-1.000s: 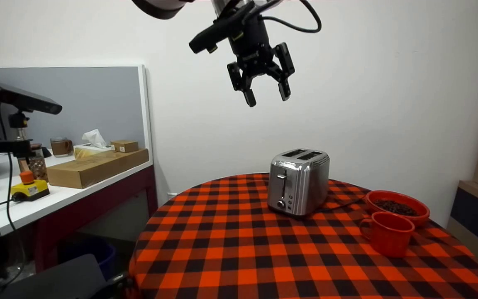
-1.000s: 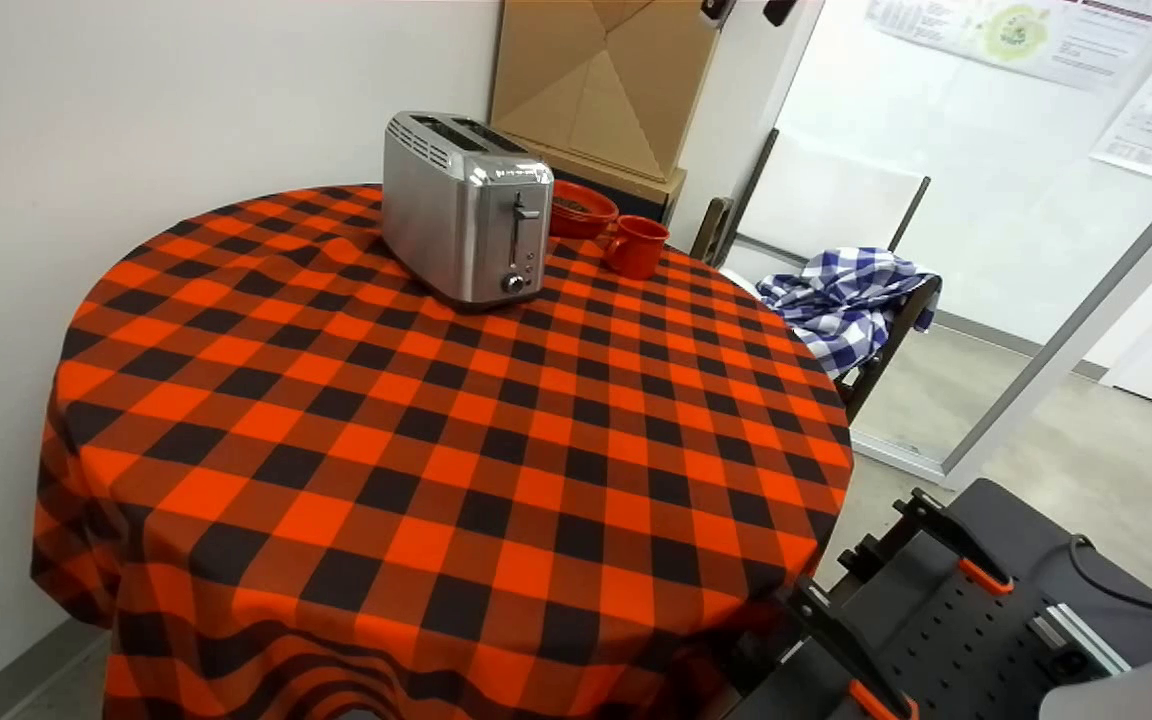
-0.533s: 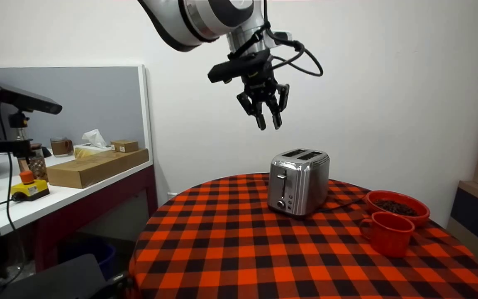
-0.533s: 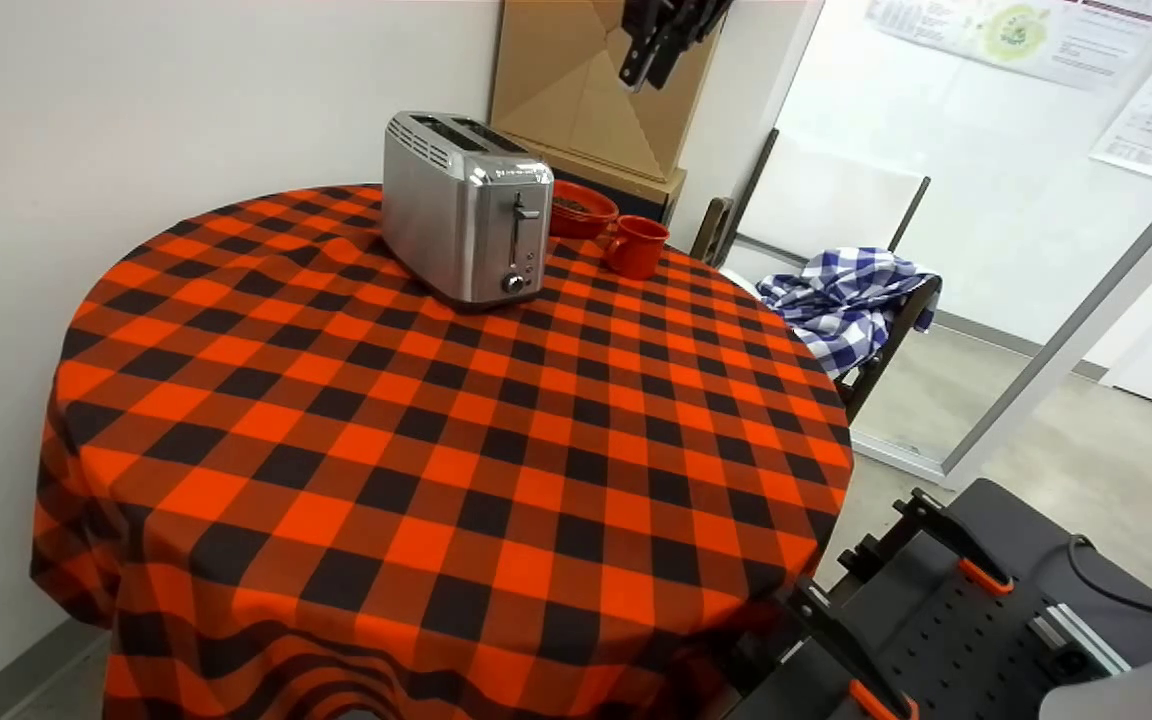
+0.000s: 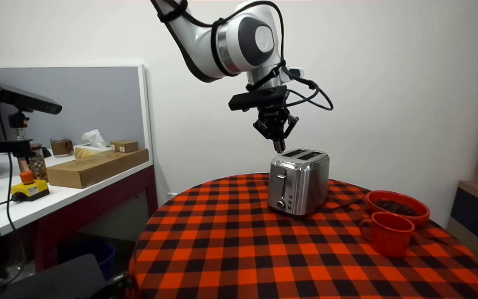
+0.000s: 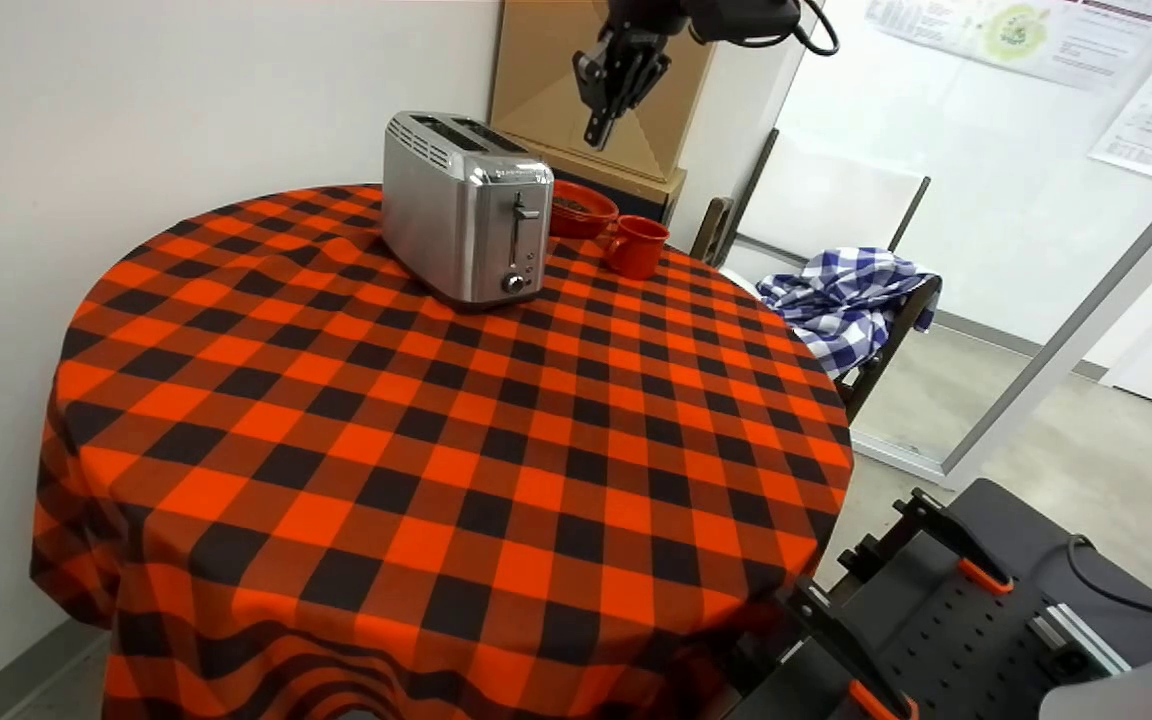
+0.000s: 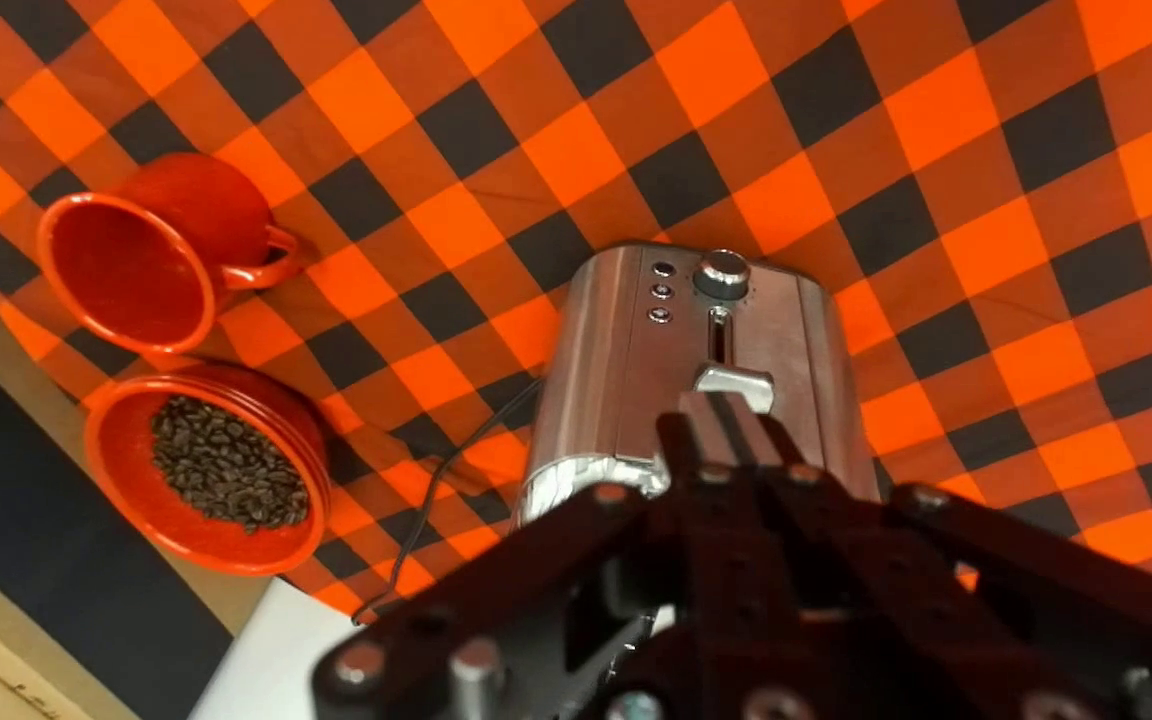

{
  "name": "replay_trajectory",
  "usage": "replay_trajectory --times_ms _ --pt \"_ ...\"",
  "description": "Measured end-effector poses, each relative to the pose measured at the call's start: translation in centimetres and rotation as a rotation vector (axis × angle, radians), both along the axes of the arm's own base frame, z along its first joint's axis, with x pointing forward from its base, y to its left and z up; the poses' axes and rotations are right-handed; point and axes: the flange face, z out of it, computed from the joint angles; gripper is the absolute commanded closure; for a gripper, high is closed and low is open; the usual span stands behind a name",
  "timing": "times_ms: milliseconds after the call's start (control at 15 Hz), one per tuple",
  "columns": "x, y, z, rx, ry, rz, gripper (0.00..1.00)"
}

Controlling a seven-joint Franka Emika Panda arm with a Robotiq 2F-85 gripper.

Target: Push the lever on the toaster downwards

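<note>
In an exterior view the gripper hangs at two o'clock from the toaster, apart from it — its fingers pressed together, pointing just past six. The toaster stands upright on the checked tablecloth, its lever near the twelve o'clock end of its slot. In the wrist view a red mug stands between nine and ten o'clock from the toaster — and a red bowl of dark beans, just beside the mug, between eight and nine.

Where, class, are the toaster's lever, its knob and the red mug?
Lever (image 7: 740, 383): wrist view, on its silvery tab.
Knob (image 7: 723, 269): wrist view, on its face.
Red mug (image 5: 391, 239): in an exterior view, on its outer wall.
</note>
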Motion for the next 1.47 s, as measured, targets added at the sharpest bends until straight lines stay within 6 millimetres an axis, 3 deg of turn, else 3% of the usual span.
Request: replay_trajectory --times_ms 533,800,1133,1467 --pt "4.0 1.8 -3.3 -0.008 0.018 0.02 1.0" --pt "5.4 2.6 -5.9 -0.031 0.038 0.028 1.0" --pt "6.7 3.4 -8.8 -0.066 0.054 0.023 1.0" --pt "7.2 4.6 -10.5 -0.09 0.064 0.03 1.0"
